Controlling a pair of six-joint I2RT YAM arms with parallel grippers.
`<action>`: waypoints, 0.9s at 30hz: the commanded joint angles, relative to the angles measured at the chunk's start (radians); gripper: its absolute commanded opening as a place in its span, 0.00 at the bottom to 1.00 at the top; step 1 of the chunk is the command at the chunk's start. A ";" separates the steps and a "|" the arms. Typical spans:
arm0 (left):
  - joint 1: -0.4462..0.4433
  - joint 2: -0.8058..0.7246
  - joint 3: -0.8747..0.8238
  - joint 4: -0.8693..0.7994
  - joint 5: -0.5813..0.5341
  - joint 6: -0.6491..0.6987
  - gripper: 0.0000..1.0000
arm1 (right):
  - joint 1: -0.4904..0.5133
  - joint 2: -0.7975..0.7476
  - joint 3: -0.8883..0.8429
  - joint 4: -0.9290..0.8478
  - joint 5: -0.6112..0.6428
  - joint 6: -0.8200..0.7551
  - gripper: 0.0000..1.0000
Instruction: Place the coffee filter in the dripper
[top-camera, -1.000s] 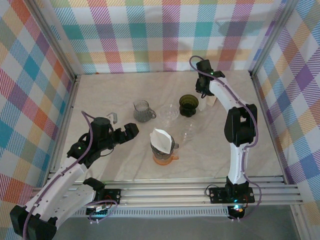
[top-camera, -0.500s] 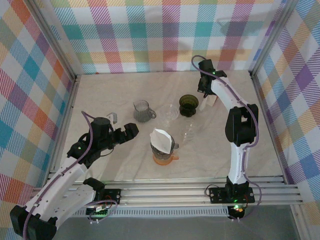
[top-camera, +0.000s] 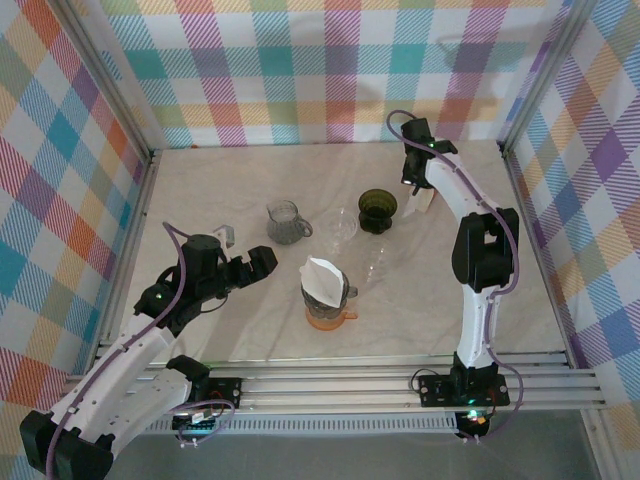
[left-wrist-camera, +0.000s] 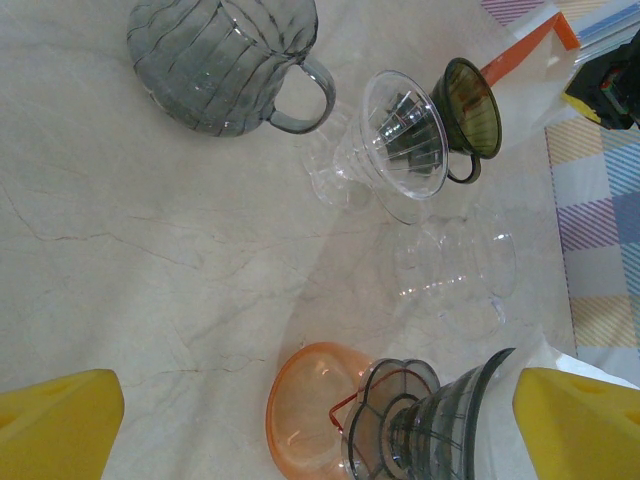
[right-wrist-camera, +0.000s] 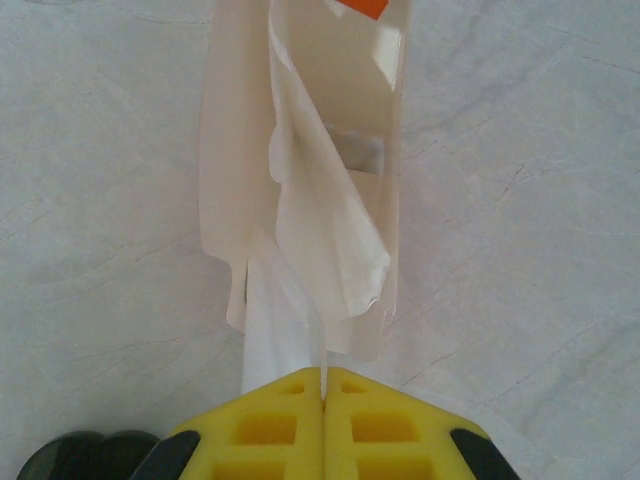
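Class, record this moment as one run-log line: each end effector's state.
left end effector: open | right end effector: shut on coffee filter at filter pack

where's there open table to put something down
Bare table lies along the back wall behind the grey pitcher, and near the front between the orange base and the right arm. Crowded in the middle: clear dripper, dark cup, glass server close together.

R tool (right-wrist-camera: 323, 378) at 6 o'clock, jaws closed on white coffee filter (right-wrist-camera: 283, 312). Beyond it, filter pack (right-wrist-camera: 345, 90) runs twd 12 on counter (right-wrist-camera: 100, 200).
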 joint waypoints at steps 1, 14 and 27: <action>-0.003 -0.007 -0.011 0.025 -0.015 0.018 1.00 | -0.007 -0.057 0.014 -0.014 0.029 -0.032 0.08; -0.004 -0.015 -0.014 0.022 -0.013 0.013 1.00 | -0.007 -0.046 0.026 -0.012 0.072 -0.070 0.08; -0.003 0.022 -0.006 0.037 -0.009 0.012 1.00 | -0.007 0.018 0.050 0.088 0.104 -0.039 0.10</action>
